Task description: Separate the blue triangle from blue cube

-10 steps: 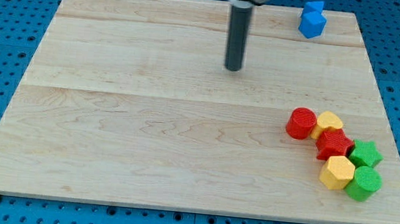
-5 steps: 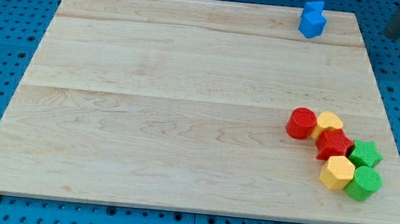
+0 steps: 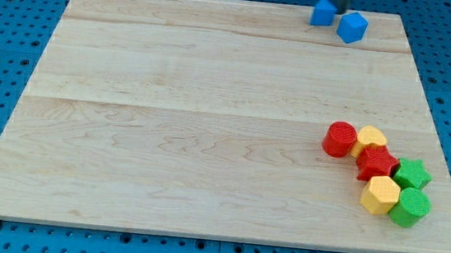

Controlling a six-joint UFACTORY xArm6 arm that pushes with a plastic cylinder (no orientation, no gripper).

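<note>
The blue triangle [image 3: 323,13] lies at the view's top edge of the wooden board [image 3: 192,123], right of centre. The blue cube [image 3: 353,27] sits just to its right and slightly lower, with a small gap between them. My tip [image 3: 341,9] comes down from the view's top edge, blurred, into that gap, right beside the triangle and just above-left of the cube. Only the lowest stretch of the rod shows.
A cluster of blocks sits at the view's lower right: a red cylinder [image 3: 340,139], a yellow block [image 3: 371,140], a red star [image 3: 378,164], a green star [image 3: 412,173], a yellow hexagon [image 3: 381,195] and a green block [image 3: 410,207]. Blue pegboard surrounds the board.
The rod left the middle, swung past the top right corner, and now stands between the blue blocks. The blue triangle has slid left, away from the cube, which stayed put.
</note>
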